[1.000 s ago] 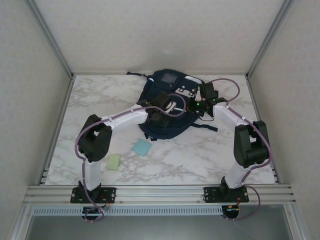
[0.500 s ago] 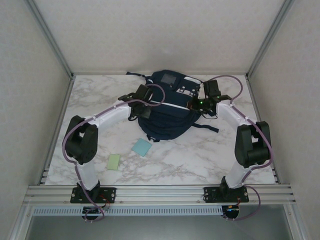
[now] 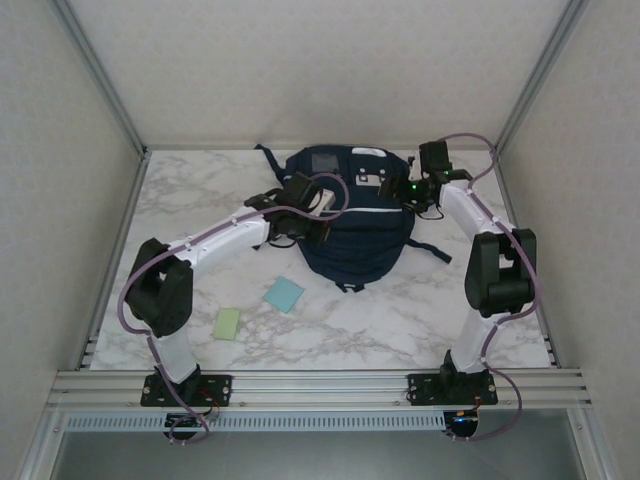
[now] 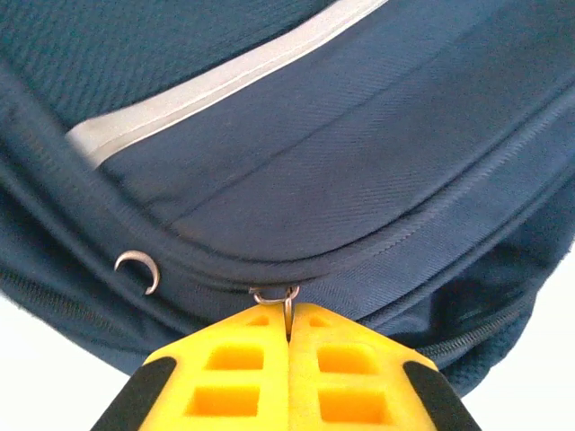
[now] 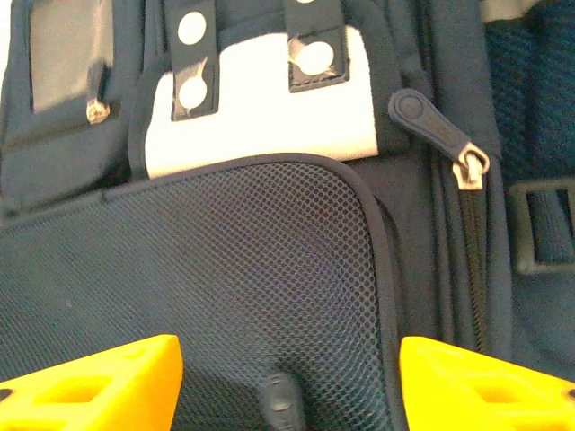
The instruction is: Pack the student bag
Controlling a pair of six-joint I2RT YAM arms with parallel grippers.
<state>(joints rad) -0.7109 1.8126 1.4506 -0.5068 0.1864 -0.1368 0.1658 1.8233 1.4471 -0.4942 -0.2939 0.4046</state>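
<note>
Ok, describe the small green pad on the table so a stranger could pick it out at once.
On the marble table, look between the student bag and the arms' bases, left of centre. Two small flat squares lie there, apart. The green pad is the pale green one, nearer the bases and further left than its light blue neighbour.

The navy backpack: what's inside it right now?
Its contents are hidden: the student bag lies on the table and looks zipped shut, with dark fabric covering everything inside. On its outside, the left pincer pinches a metal zipper ring.
</note>
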